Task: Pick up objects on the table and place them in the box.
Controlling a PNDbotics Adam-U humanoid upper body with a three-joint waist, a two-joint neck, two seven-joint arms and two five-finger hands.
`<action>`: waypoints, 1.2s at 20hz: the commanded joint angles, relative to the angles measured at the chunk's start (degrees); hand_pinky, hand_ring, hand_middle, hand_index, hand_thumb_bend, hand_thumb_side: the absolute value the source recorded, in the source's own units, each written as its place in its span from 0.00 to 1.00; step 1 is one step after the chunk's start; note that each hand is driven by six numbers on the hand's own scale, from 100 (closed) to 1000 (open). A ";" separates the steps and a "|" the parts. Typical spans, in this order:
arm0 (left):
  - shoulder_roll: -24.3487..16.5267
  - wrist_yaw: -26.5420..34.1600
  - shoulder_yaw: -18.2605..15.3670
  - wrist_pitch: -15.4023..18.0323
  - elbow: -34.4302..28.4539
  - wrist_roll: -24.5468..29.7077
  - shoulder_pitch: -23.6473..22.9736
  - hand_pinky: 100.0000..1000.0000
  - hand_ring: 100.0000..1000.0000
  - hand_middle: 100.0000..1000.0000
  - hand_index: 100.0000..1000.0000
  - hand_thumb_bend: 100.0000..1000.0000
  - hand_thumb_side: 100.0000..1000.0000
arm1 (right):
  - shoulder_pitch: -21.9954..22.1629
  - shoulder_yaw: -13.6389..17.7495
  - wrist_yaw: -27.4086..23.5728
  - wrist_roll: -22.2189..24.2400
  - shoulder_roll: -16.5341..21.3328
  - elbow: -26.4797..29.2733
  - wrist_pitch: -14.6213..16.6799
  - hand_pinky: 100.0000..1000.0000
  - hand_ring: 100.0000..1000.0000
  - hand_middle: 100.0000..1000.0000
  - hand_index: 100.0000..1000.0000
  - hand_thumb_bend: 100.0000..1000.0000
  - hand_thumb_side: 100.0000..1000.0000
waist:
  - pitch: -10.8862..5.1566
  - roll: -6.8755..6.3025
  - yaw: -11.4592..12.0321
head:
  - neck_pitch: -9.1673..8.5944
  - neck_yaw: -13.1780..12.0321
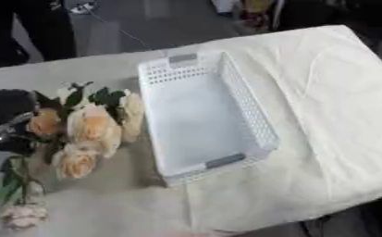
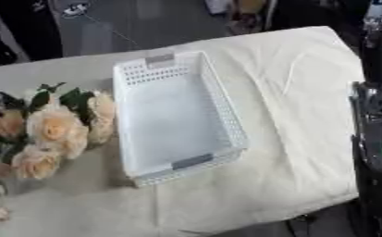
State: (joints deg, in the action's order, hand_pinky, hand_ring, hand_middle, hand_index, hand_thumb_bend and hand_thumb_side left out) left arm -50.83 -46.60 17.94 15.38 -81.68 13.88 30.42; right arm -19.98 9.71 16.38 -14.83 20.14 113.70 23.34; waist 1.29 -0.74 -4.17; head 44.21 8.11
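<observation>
Soft, blurred, evenly lit views

The table [image 1: 339, 92] is covered by a creased cream cloth [image 1: 323, 152]. A white perforated basket [image 1: 202, 118] stands on it, and just beside it lies a bunch of peach roses [image 1: 89, 132], possibly touching it.

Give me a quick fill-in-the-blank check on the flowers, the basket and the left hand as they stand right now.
1. The white basket holds ____.
2. The bouquet lies to the basket's ____ side.
3. The robot's left hand is at the ____, not the basket.
4. The roses are mostly ____ in colour.

Missing words: nothing; left; bouquet; peach
</observation>
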 commanded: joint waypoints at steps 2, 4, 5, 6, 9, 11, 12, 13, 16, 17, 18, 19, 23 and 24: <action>-6.65 2.09 -5.42 -4.18 -5.69 0.69 2.80 0.00 0.00 0.00 0.01 0.00 0.06 | -0.15 0.52 0.36 -0.13 1.38 0.89 -0.40 0.58 0.76 0.72 0.86 0.00 0.63 | -0.98 -0.28 0.29 | -0.09 0.89; -7.45 1.87 -7.53 -5.68 -6.38 -0.14 3.77 0.00 0.00 0.00 0.01 0.00 0.04 | 0.00 0.53 0.43 -0.16 1.44 0.89 -0.46 0.58 0.76 0.72 0.86 0.00 0.63 | -1.12 -0.34 0.45 | -0.09 1.02; -7.64 1.75 -8.30 -6.21 -6.54 -0.64 4.20 0.00 0.00 0.00 0.01 0.00 0.04 | 0.06 0.54 0.46 -0.17 1.45 0.89 -0.47 0.58 0.76 0.72 0.86 0.00 0.63 | -1.18 -0.37 0.50 | -0.09 1.07; -7.80 1.52 -9.02 -6.59 -6.74 -1.20 4.75 0.00 0.00 0.00 0.01 0.00 0.03 | 0.12 0.55 0.49 -0.18 1.47 0.89 -0.50 0.58 0.76 0.72 0.86 0.00 0.63 | -1.25 -0.39 0.53 | -0.09 1.11; -8.04 0.32 -9.75 -6.28 -8.19 -1.96 6.25 0.00 0.00 0.00 0.00 0.00 0.00 | 0.27 0.57 0.56 -0.21 1.51 0.89 -0.55 0.58 0.76 0.72 0.86 0.00 0.63 | -1.39 -0.44 0.54 | -0.09 1.26; -7.87 -0.55 -9.78 -5.44 -10.13 -1.84 7.67 0.00 0.00 0.00 0.00 0.00 0.00 | 0.37 0.57 0.58 -0.23 1.55 0.89 -0.58 0.58 0.76 0.72 0.86 0.00 0.63 | -1.47 -0.45 0.57 | -0.09 1.36; -7.59 -0.78 -9.72 -5.05 -11.11 -1.68 8.78 0.00 0.00 0.00 0.00 0.00 0.00 | 0.43 0.56 0.60 -0.22 1.59 0.89 -0.60 0.58 0.76 0.72 0.86 0.00 0.63 | -1.52 -0.45 0.60 | -0.09 1.39; -7.29 -0.97 -9.64 -4.76 -11.77 -1.41 9.79 0.00 0.00 0.00 0.00 0.00 0.00 | 0.49 0.55 0.62 -0.21 1.62 0.89 -0.60 0.58 0.76 0.72 0.86 0.00 0.63 | -1.57 -0.46 0.63 | -0.09 1.39; -4.69 -2.12 -9.09 -3.68 -12.60 -0.59 15.27 0.00 0.00 0.00 0.00 0.00 0.00 | 0.78 0.48 0.59 -0.15 1.69 0.89 -0.63 0.58 0.76 0.72 0.86 0.00 0.63 | -1.88 -0.44 0.78 | -0.09 1.25; -3.58 -2.60 -8.77 -3.27 -12.28 -0.36 17.09 0.00 0.00 0.00 0.00 0.00 0.00 | 0.86 0.48 0.59 -0.14 1.70 0.89 -0.64 0.58 0.76 0.72 0.86 0.00 0.63 | -1.96 -0.42 0.85 | -0.09 1.25; -2.02 -2.94 -8.30 -2.73 -11.99 -0.27 19.26 0.00 0.00 0.00 0.00 0.00 0.00 | 0.91 0.45 0.56 -0.11 1.67 0.89 -0.65 0.58 0.76 0.72 0.86 0.00 0.63 | -2.06 -0.39 0.87 | -0.09 1.19; -0.63 -3.31 -7.76 -2.22 -11.48 -0.09 21.10 0.00 0.00 0.00 0.00 0.00 0.00 | 0.97 0.46 0.54 -0.11 1.66 0.89 -0.64 0.58 0.76 0.72 0.86 0.00 0.63 | -2.12 -0.37 0.95 | -0.09 1.22; 8.04 -4.80 -4.76 0.07 -8.68 0.76 28.27 0.00 0.00 0.00 0.00 0.00 0.00 | 0.77 0.30 0.34 -0.04 1.36 0.89 -0.39 0.58 0.76 0.72 0.86 0.00 0.63 | -2.23 -0.10 0.59 | -0.09 0.33; 10.47 -5.33 -4.03 0.32 -7.46 0.78 29.51 0.00 0.00 0.00 0.00 0.00 0.00 | 0.58 0.22 0.23 0.00 1.20 0.89 -0.28 0.58 0.76 0.72 0.86 0.00 0.62 | -2.20 -0.01 0.35 | -0.09 0.01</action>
State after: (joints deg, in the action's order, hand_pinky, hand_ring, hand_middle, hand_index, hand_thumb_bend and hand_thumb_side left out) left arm -42.09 -51.26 13.57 15.10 -89.84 14.54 58.34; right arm -18.71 9.88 16.76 -14.87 20.63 113.70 22.90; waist -0.18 -0.86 -3.86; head 44.21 8.55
